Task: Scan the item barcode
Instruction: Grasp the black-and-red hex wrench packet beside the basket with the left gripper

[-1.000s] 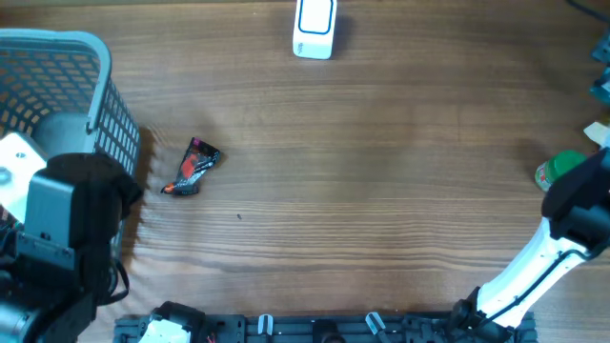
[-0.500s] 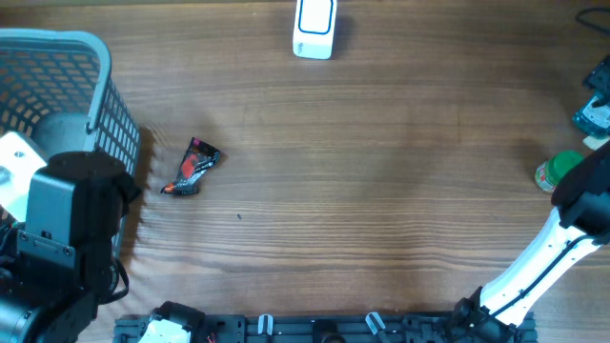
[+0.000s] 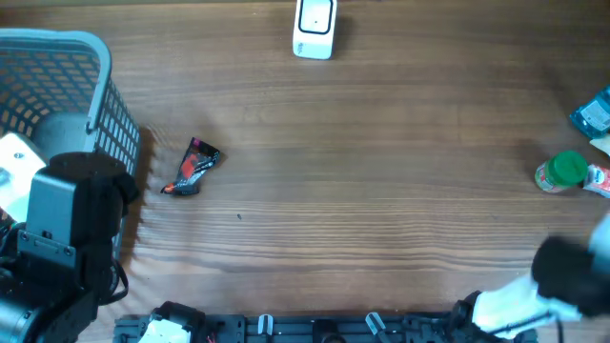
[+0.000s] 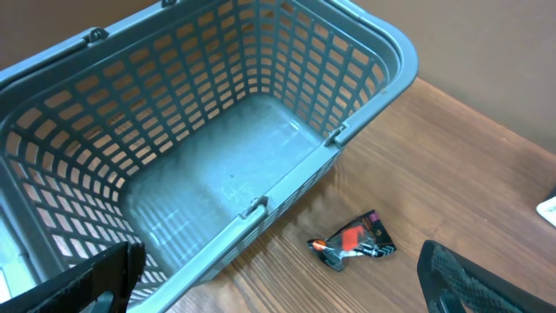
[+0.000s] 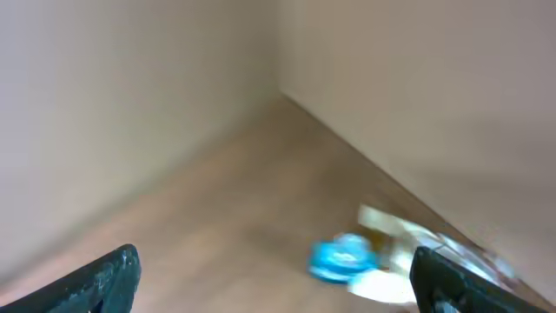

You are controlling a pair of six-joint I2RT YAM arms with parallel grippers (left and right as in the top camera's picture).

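Overhead view shows the small black and red packet lying on the wooden worktop, just beside the right wall of the grey basket but not touching it. The white scanner stands at the far edge of the worktop, well apart from the packet and to the right of it. In the left wrist view the left tool has its two fingers wide apart at the lower corners, with nothing between them. The packet lies on the wood ahead of this tool, nearer to the right finger, and the tool does not touch it.

A wide stretch of bare wood lies between the packet and the scanner and reaches to the right side. There a bottle with a green lid lies near the right edge, and a blue pack is at the edge beyond it.

The left arm sits at the near left corner, its dark body over the near side of the basket. The right arm is raised at the near right corner and looks blurred. The right wrist view is also blurred; the right tool shows its fingers apart and it holds nothing
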